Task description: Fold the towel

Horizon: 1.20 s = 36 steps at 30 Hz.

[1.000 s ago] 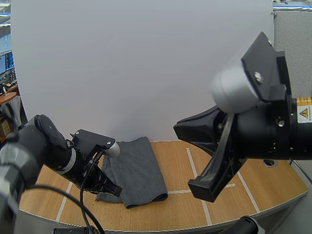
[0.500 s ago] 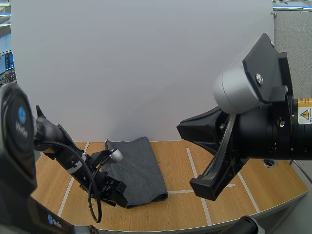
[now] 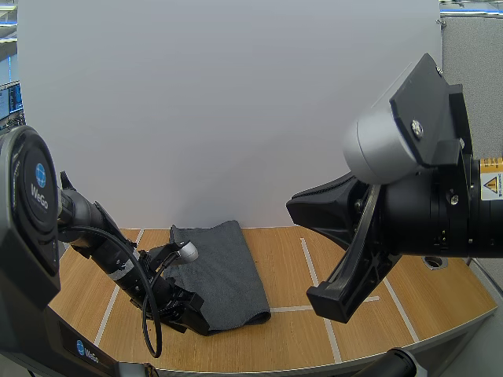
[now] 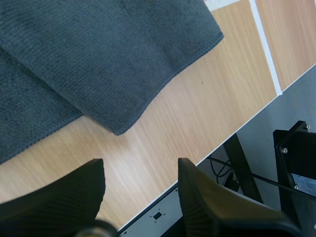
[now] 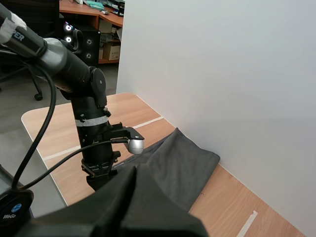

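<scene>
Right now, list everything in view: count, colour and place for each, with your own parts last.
towel: one, dark grey, lying on the table toward its left side, one layer over another.
table: one, light wood, under the towel.
tape lines: several, white, on the tabletop on both sides of the towel.
panel: one, white, upright behind the table.
left gripper: one, black, open, low over the bare wood at the towel's near corner, holding nothing.
right gripper: one, black, shut on nothing, raised above the table to the towel's right.
</scene>
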Available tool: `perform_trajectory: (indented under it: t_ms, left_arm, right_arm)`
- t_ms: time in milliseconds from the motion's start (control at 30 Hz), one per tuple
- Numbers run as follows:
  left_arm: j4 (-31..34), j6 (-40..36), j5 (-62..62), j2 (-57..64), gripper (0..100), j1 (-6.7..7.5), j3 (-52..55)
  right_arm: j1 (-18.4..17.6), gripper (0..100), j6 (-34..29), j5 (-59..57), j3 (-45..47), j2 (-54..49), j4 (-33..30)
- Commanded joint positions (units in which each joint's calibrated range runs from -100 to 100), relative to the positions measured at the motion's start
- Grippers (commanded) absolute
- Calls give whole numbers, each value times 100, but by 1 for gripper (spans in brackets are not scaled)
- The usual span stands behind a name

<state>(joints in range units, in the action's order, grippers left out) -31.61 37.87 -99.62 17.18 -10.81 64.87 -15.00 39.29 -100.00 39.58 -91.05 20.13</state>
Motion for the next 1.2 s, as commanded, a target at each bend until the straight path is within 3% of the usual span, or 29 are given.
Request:
perform_trajectory:
  t_ms: [0,233,633,1000,1067,1167]
  left_arm:
    - [-149,87,114,-490,73,-1,-144]
    - [-323,87,73,-1322,73,-1,-460]
    - [-355,136,870,-1466,73,15,-475]
    - [-469,156,853,-1915,73,27,-687]
    - [-458,156,1062,-1915,73,96,-698]
    - [-447,141,1148,-1915,73,314,-698]
  right_arm:
    - [-13,0,10,0,21,-35,-43]
    - [-13,0,10,0,21,-35,-43]
    - [-13,0,10,0,21,-35,-43]
    - [-13,0,10,0,21,-35,-43]
    - [-13,0,10,0,21,-35,-43]
    - [-13,0,10,0,21,-35,-43]
